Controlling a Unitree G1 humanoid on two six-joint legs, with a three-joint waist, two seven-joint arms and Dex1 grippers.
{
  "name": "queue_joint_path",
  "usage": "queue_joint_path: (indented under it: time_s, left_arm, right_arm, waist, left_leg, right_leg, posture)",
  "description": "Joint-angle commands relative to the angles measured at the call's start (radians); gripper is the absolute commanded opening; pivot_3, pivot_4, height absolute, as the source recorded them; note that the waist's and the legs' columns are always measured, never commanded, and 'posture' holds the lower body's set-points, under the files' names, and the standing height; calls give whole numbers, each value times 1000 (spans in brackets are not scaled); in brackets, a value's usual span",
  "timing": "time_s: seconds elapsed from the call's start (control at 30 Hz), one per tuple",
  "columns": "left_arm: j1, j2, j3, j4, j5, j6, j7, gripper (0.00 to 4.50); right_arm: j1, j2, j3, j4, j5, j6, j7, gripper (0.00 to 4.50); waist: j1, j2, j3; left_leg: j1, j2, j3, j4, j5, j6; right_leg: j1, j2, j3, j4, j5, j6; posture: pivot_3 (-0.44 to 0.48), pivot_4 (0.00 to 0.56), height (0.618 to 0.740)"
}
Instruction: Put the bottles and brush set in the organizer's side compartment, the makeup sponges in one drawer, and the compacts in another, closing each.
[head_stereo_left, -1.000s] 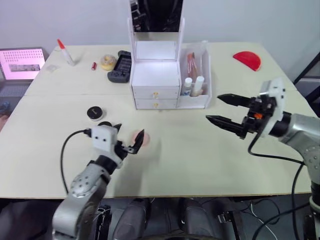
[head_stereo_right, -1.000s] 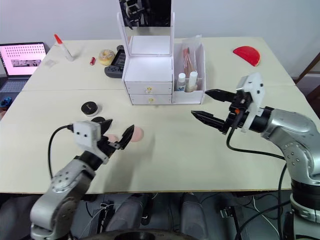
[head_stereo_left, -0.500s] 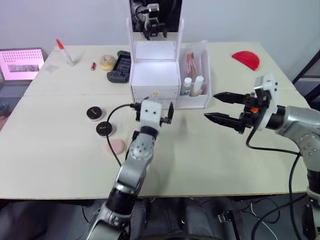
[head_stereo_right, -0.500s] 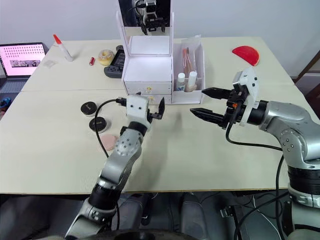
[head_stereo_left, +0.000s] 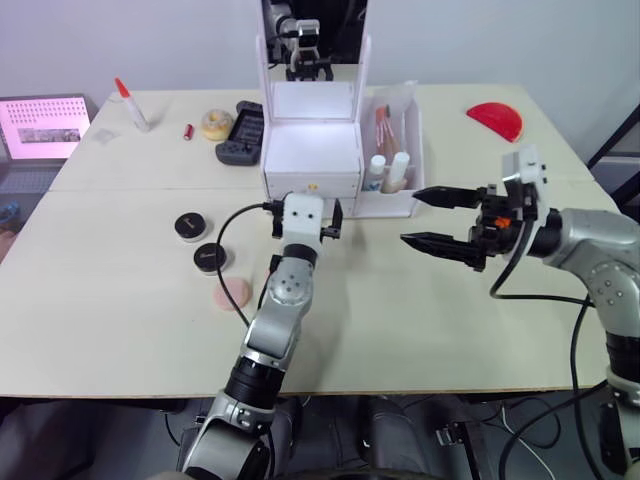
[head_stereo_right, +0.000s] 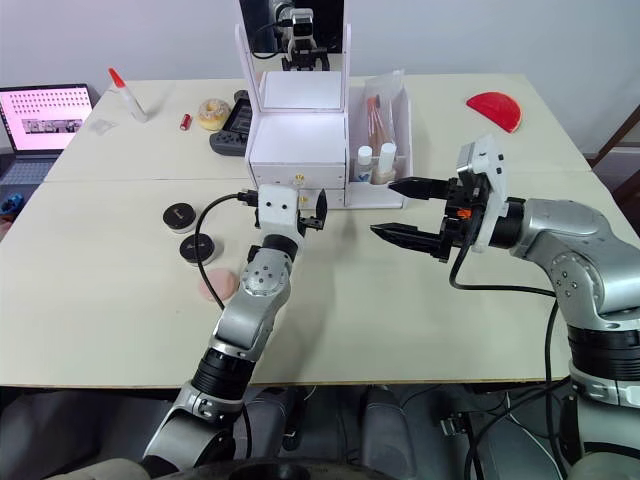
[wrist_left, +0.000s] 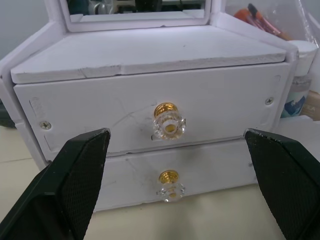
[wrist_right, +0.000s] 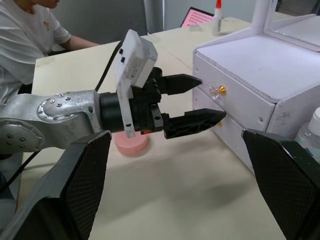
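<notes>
A: Largest first. The desk (head_stereo_left: 120, 300) is pale cream, and the organizer (head_stereo_left: 312, 150) stands upright toward its far middle, mirror on top, both drawers shut.

B: Confirmed in the left wrist view: upper gold knob (wrist_left: 169, 121) and lower gold knob (wrist_left: 169, 183) both sit flush on closed fronts. Side compartment?

A: On the organizer's right. The brush set (head_stereo_left: 385, 125) stands in the back of it, the bottles (head_stereo_left: 387, 172) stand at the front, white caps up.

B: Left tool (head_stereo_left: 307, 219)?

A: Raised just in front of the drawers, fingers spread wide, one to either side of the upper knob, holding nothing and touching nothing.

B: Right tool (head_stereo_left: 432, 216)?

A: Hovering right of the organizer, near the side compartment, pointing toward the drawers. Fingers wide apart, empty.

B: Loose items?

A: The compacts lie left of the organizer: one compact (head_stereo_left: 189, 226) farther back, the second compact (head_stereo_left: 209, 258) nearer and just beside the makeup sponges (head_stereo_left: 231, 294). The sponges show as one pink disc shape; whether two are stacked I cannot tell.

B: Others?

A: Laptop (head_stereo_left: 42, 128) at far left, grey controller (head_stereo_left: 240, 133), red half-disc (head_stereo_left: 495, 120) far right, yellow roll (head_stereo_left: 215, 124), glue bottle (head_stereo_left: 131, 105).
</notes>
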Motion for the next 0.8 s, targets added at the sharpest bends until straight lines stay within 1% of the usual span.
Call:
queue_joint_path:
  time_s: [0.03, 0.37, 0.4, 0.43, 0.5, 0.57, 0.63, 0.67, 0.8]
  left_arm:
    - [-32, -11, -3, -7, 15, -32, -9, 4500]
    - [-54, -13, 8, 25, 24, -55, -12, 4500]
    - [-56, -15, 10, 30, 25, -56, -12, 3976]
    - [-58, -16, 13, 34, 25, -57, -11, 3663]
    - [-61, -17, 17, 41, 28, -57, -11, 2676]
    - [-66, -17, 21, 51, 29, -59, -11, 1555]
    - [-72, -18, 26, 62, 30, -62, -11, 534]
    - [-74, -19, 28, 66, 32, -63, -11, 257]
    - [-78, -21, 30, 72, 34, -67, -12, 264]
  right_arm:
    - [-3, -1, -22, -19, 3, -21, 4, 4428]
    - [5, -3, -27, -30, 2, -16, -6, 4428]
    - [5, -3, -27, -31, 1, -16, -8, 4500]
    - [5, -2, -27, -32, 1, -16, -10, 4500]
    - [4, 2, -27, -35, 2, -15, -18, 4500]
    - [3, 4, -26, -39, 4, -13, -23, 4500]
    - [2, 3, -27, -41, 7, -11, -27, 4500]
    - [2, 2, -28, -42, 8, -11, -27, 4500]
    - [4, 1, -32, -43, 10, -11, -29, 4500]
  waist:
    - [0, 0, 0]
    - [0, 0, 0]
    - [0, 0, 0]
    - [0, 0, 0]
    - [0, 0, 0]
    - [0, 0, 0]
    - [1, 0, 0]
    - [2, 0, 0]
    - [2, 0, 0]
  left_leg:
    - [0, 0, 0, 0, 0, 0]
    - [0, 0, 0, 0, 0, 0]
    - [0, 0, 0, 0, 0, 0]
    - [0, 0, 0, 0, 0, 0]
    - [0, 0, 0, 0, 0, 0]
    - [0, 0, 0, 0, 0, 0]
    - [0, 0, 0, 0, 0, 0]
    - [0, 0, 0, 0, 0, 0]
    - [0, 0, 0, 0, 0, 0]
  right_leg:
    - [0, 0, 0, 0, 0, 0]
    - [0, 0, 0, 0, 0, 0]
    - [0, 0, 0, 0, 0, 0]
    - [0, 0, 0, 0, 0, 0]
    - [0, 0, 0, 0, 0, 0]
    - [0, 0, 0, 0, 0, 0]
    - [0, 0, 0, 0, 0, 0]
    - [0, 0, 0, 0, 0, 0]
    - [0, 0, 0, 0, 0, 1]
  posture:
    - [0, 150, 738]
    - [0, 150, 738]
    - [0, 150, 738]
    - [0, 150, 738]
    - [0, 150, 738]
    - [0, 150, 738]
    - [0, 150, 738]
    - [0, 150, 738]
    - [0, 150, 738]
